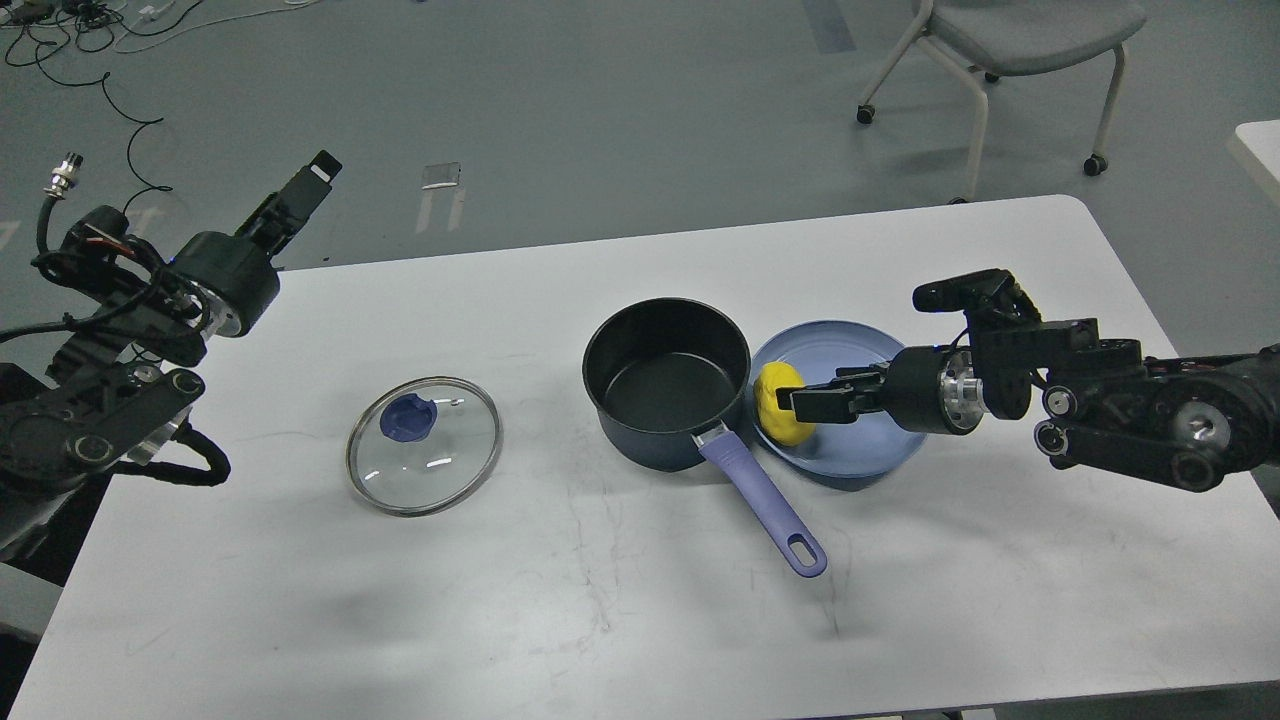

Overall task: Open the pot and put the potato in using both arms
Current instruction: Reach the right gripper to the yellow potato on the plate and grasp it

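Note:
The dark navy pot stands open in the middle of the white table, its lavender handle pointing toward me. Its glass lid lies flat on the table to the left, purple knob showing through the glass. The yellow potato lies on the light-blue plate, right of the pot. My right gripper reaches in from the right, low over the plate, its open fingers at the potato's right side. My left gripper is raised over the table's far left edge, away from the lid, fingers seen edge-on.
The table ends at its far edge just behind my left gripper. A grey chair on castors stands on the floor behind the table at the right. Cables lie on the floor at the far left.

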You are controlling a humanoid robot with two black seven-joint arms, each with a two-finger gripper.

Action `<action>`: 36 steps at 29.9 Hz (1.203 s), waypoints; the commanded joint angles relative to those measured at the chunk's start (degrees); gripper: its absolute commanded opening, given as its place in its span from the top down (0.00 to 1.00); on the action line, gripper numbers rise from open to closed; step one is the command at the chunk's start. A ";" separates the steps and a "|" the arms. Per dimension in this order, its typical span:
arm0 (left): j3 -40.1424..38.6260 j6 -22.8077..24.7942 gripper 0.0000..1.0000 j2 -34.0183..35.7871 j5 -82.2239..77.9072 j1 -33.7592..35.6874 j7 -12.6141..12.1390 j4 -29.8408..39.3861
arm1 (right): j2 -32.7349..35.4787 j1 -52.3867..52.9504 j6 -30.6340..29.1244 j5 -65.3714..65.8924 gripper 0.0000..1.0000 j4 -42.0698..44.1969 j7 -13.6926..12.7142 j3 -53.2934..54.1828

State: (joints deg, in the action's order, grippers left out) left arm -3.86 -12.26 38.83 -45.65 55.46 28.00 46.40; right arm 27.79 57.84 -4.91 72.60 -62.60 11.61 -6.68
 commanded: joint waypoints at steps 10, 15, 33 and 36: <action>0.00 -0.04 0.02 0.10 0.13 -0.96 0.00 0.00 | -3.44 1.83 -0.01 0.00 0.07 2.39 -0.01 -3.87; 0.00 -0.04 0.02 0.02 0.13 -0.96 0.00 0.00 | -3.44 1.92 0.16 0.00 0.26 2.48 0.08 -5.62; 0.17 -0.04 0.02 -0.16 -0.05 -1.23 0.00 -0.09 | -3.00 2.01 2.10 0.00 0.65 3.62 3.69 -7.56; 0.26 -0.04 0.02 -0.16 -0.05 -1.23 0.00 -0.09 | -2.91 1.92 2.45 0.00 0.66 3.62 3.69 -7.65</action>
State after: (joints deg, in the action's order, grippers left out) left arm -3.64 -12.31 38.65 -45.71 54.23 28.00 46.31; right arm 24.82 59.80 -2.81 72.60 -58.99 15.33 -14.32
